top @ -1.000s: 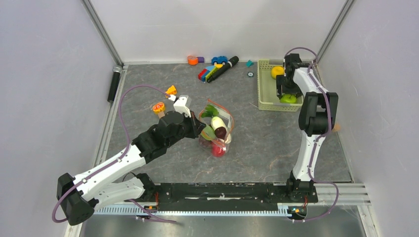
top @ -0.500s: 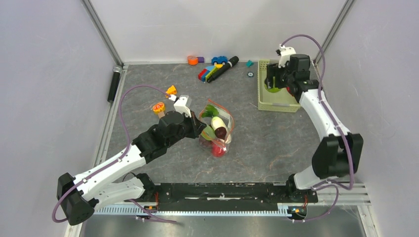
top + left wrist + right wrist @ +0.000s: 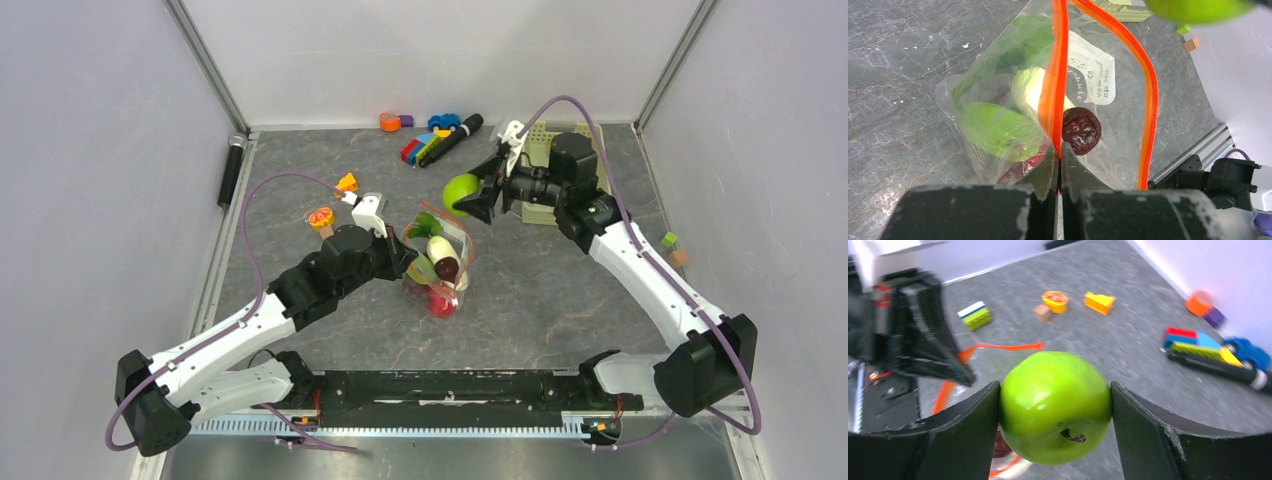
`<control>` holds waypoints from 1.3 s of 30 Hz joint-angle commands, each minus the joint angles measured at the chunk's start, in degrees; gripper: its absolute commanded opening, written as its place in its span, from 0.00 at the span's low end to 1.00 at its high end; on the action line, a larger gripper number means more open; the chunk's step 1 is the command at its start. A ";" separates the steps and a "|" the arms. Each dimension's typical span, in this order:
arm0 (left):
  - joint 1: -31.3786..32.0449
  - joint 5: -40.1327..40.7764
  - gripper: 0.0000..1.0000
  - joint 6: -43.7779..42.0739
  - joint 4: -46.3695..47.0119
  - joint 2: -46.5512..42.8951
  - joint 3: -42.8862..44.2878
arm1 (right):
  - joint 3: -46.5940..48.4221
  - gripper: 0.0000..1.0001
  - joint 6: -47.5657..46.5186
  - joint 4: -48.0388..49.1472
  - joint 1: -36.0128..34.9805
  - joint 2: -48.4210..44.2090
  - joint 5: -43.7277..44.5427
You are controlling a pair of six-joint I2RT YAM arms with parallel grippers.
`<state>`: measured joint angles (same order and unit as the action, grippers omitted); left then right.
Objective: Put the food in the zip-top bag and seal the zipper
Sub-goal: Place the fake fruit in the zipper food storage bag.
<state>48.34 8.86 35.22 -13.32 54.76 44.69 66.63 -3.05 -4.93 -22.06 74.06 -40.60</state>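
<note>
On the grey stone-pattern table (image 3: 560, 290), I read the left gripper (image 3: 1059, 155) clamped on the zipper (image 3: 1055, 75), with the zip-top bag (image 3: 447, 265) at centre, mouth apart. The right gripper (image 3: 480, 200) grips a green apple (image 3: 1055, 405) near the bag's far side.

A dark grey, stone-patterned counter (image 3: 540, 300) fills the middle of the top view. Plain pale lavender walls (image 3: 90, 150) close it in at left, back and right. Silver metal posts (image 3: 205, 60) slant up from both back corners. A black rail (image 3: 450, 385) crosses the lower edge. The light is soft and even.
</note>
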 commanded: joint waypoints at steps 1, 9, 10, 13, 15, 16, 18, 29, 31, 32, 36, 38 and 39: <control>0.09 0.09 0.03 -1.73 1.98 0.03 0.06 | -0.08 0.36 -6.55 0.71 -5.56 -2.50 -9.28; 0.09 -0.37 0.03 -1.80 2.16 -0.36 -0.12 | 0.79 0.38 -25.19 -9.36 -15.01 -1.92 -1.09; 0.09 -0.50 0.03 -1.78 2.25 -0.51 -0.09 | 1.38 0.38 -26.60 -10.64 -16.06 -1.26 0.87; 0.09 -0.36 0.03 -1.91 2.22 -0.89 -0.21 | 3.53 0.39 -29.74 -13.93 -17.28 1.68 3.63; 0.09 -0.25 0.03 -1.91 2.18 -1.16 -0.30 | 5.01 0.39 -29.69 -15.15 -17.48 3.72 6.17; 0.09 -0.39 0.03 -1.85 2.16 -1.25 -0.30 | 5.85 0.39 -29.50 -15.64 -17.57 4.79 7.39; 0.09 -0.52 0.03 -1.96 2.16 -1.42 -0.26 | 7.67 0.40 -29.06 -16.97 -17.79 6.89 10.54; 0.09 -0.72 0.03 -1.86 2.25 -1.41 -0.39 | 12.27 0.57 -28.20 -19.22 -22.36 12.84 21.64; 0.09 -0.85 0.03 -1.91 2.34 -1.28 -0.32 | 12.38 0.70 -28.73 -19.81 -22.94 12.88 21.99; 0.09 -0.76 0.03 -1.85 2.34 -1.33 -0.39 | 12.38 0.94 -29.01 -20.02 -23.09 12.90 22.00; 0.09 -0.93 0.03 -1.81 2.33 -1.23 -0.31 | 12.29 0.98 -29.31 -20.21 -23.55 12.40 22.89; 0.07 -0.82 0.03 -1.81 2.34 -1.37 -0.39 | 12.10 0.98 -29.26 -20.27 -23.63 12.07 23.21; 0.09 -0.70 0.03 -1.80 2.34 -1.39 -0.37 | 11.88 0.98 -29.31 -20.21 -23.65 11.75 23.19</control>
<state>48.34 8.64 35.22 -13.15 54.24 44.60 76.29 -31.55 -25.39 -45.43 87.05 -19.14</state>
